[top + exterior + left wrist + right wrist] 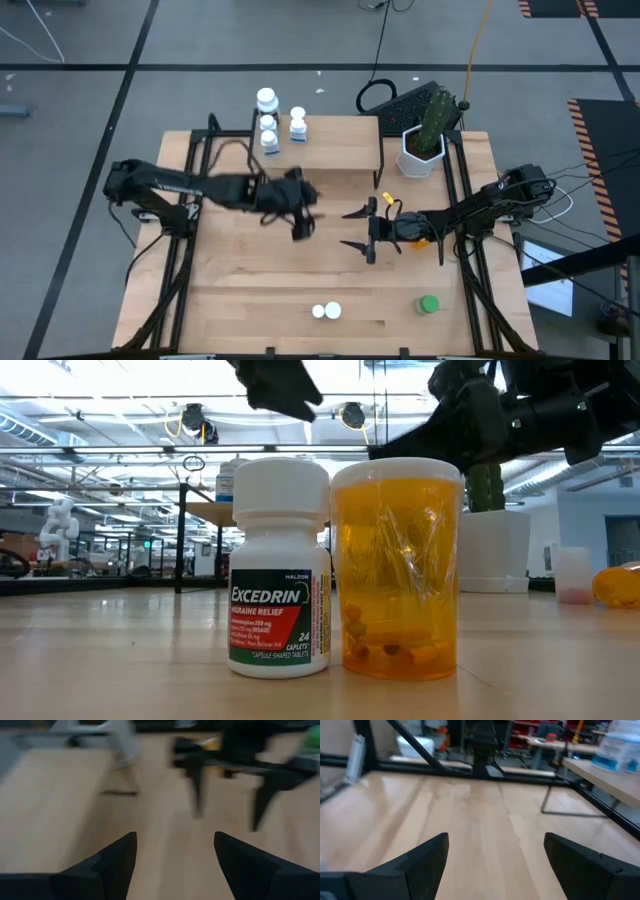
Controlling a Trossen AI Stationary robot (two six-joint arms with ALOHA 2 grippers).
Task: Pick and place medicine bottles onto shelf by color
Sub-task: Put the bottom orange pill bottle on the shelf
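Note:
The shelf [340,145] stands at the table's far middle, with five white medicine bottles [268,138] upright on its left end. A white bottle [278,570] and an orange one [397,570] stand side by side near the front edge, and a green one [428,304] stands to their right. Another orange bottle [618,585] lies on its side beneath the right arm. My left gripper [175,837] hangs open over the table's middle with only bare wood between its fingers. My right gripper [496,837] is open a little to the right, facing it [352,228].
A white hexagonal pot with a cactus [422,150] stands at the shelf's right end. Black frame rails [455,200] run along both table sides. Bare wood [260,280] lies between the grippers and the front bottles. The shelf's right half is bare.

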